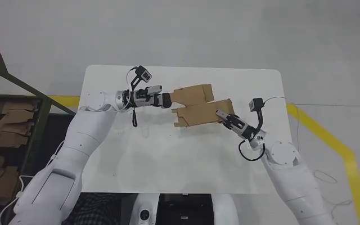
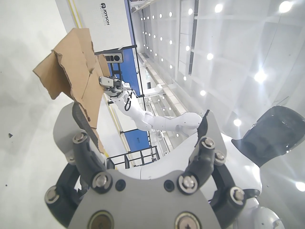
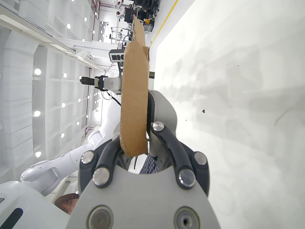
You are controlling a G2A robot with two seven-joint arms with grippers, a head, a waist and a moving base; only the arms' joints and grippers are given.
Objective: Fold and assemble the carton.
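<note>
A brown cardboard carton point(image 1: 199, 109), partly unfolded with loose flaps, hangs above the middle of the white table point(image 1: 169, 163). My right gripper point(image 1: 221, 115) is shut on the carton's right end; in the right wrist view the cardboard point(image 3: 134, 91) stands edge-on between the right gripper's point(image 3: 143, 120) fingers. My left gripper point(image 1: 167, 100) sits at the carton's left end. In the left wrist view the left gripper point(image 2: 140, 120) is open wide, and the carton's point(image 2: 76, 67) torn edge rests against one finger point(image 2: 79, 115). The other finger point(image 2: 205, 125) is free.
Flat cardboard pieces point(image 1: 14, 121) are stacked off the table's left side, behind a dark green frame point(image 1: 22, 84). Yellow floor tape point(image 1: 315, 121) runs past the table's right edge. The table's near half is bare white surface.
</note>
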